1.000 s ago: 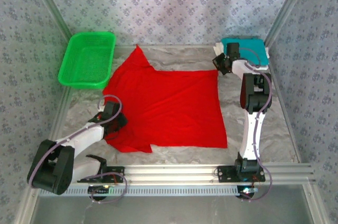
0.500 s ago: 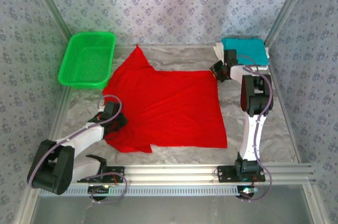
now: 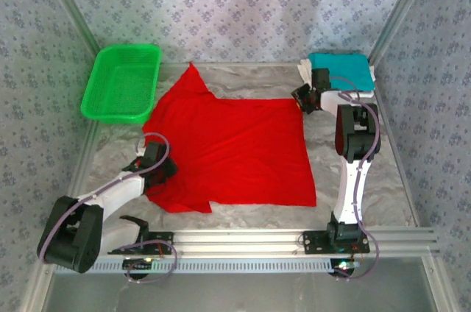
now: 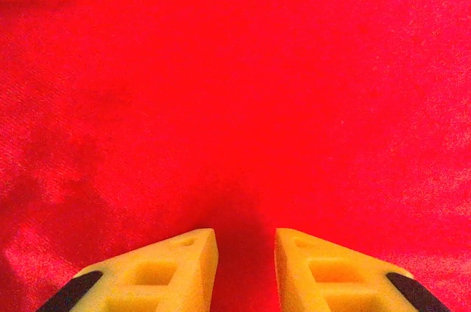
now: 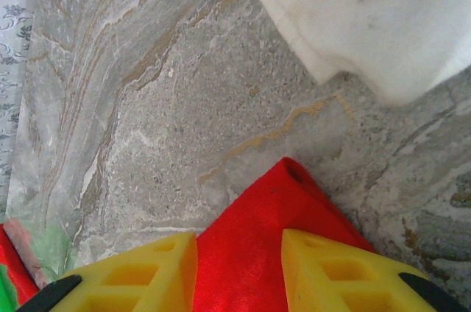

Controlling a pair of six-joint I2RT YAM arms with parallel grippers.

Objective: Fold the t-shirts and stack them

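Straddling red t-shirt (image 5: 272, 201) corner, R claw (image 5: 239, 242) spread; L claw (image 4: 246, 237) spread at left edge.

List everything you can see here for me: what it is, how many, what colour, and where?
red t-shirt: one, bright red, spread flat across the middle of the table.
teal t-shirt: one, teal, folded, far right corner.
whitish t-shirt: one, whitish, under the teal one, edges peeking out.
mesh basket: one, green, far left corner.
table: one, grey marbled.
left gripper: one, yellow fingers, open, on the red t-shirt's near left part.
right gripper: one, yellow fingers, open, astride the red t-shirt's far right corner.
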